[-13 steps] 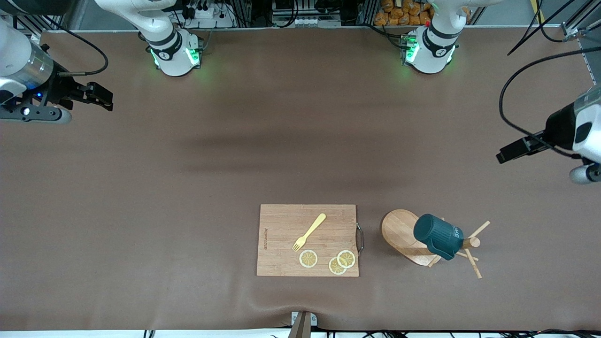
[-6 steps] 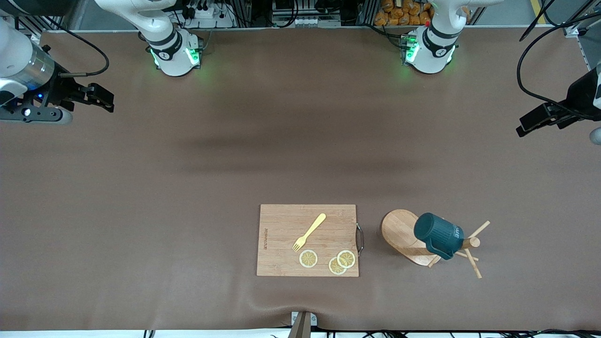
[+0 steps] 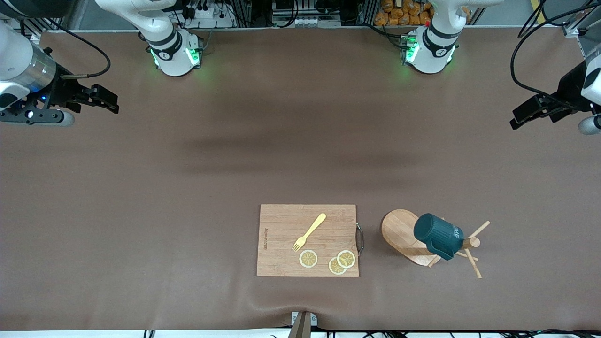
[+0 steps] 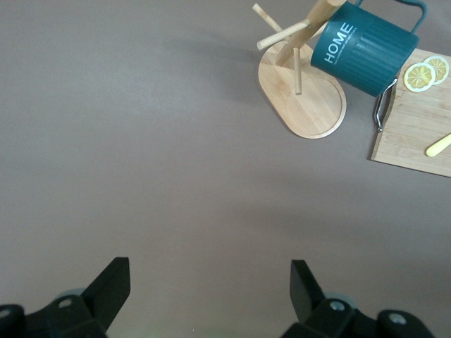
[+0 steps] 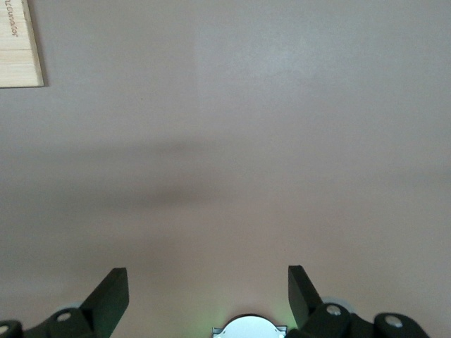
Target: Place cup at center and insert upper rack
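Left wrist view first: the left claw (image 4: 204, 296) hangs with its fingers (image 4: 113, 285) spread wide and nothing between them, over bare brown counter (image 4: 141, 141) at the left arm's end. The right claw (image 3: 105, 97) is over the counter's right-arm end, its fingers apart on nothing too, as its own wrist view shows.

Outward from there, the dark green ribbed cup (image 3: 438, 235), the one lettered HOME, hangs tilted on an upper peg of the wooden mug rack (image 3: 406, 237), mouth angled down toward the rack's oval base. That rack stands near the front camera, just beside the handle end of the bamboo cutting board (image 3: 307, 240), which carries a yellow fork (image 3: 309, 232) and three lemon slices (image 3: 335, 261).

So the cup sits on the rack, which fits either a cup waiting to come off or one just hung; this scene won't settle it. Whichever claw goes in, my read is the ribbed body is the place to clamp, fingers clear of the pegs, and any travel should run along the peg's line, not straight up, or the light rack tips.
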Robot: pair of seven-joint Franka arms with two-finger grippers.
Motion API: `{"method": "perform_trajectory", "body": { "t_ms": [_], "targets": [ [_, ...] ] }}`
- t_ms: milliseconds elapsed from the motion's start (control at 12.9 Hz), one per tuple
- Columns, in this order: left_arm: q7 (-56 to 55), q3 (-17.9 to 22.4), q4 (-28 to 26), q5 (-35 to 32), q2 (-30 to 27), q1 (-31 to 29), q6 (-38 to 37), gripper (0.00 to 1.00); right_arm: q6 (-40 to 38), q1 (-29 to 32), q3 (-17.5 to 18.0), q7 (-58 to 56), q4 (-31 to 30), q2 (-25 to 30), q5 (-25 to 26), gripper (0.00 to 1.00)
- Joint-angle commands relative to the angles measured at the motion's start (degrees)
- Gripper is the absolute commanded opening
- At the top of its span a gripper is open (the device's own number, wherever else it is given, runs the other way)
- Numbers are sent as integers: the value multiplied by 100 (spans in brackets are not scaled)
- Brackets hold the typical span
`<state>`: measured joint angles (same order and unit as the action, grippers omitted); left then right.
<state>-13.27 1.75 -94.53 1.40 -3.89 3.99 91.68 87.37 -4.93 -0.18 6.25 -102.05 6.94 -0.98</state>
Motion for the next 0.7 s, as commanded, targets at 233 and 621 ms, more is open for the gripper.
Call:
{"method": "perform_trajectory", "body": {
  "t_ms": [233,621],
  "targets": [
    [88,36,-260,-500,-287,84,122,100,8,352,-17,-696,-87,211,-105,100],
    [88,18,-242,-439,-296,137,105,100,-115,326,-8,-687,-78,404,-105,100]
  ]
}}
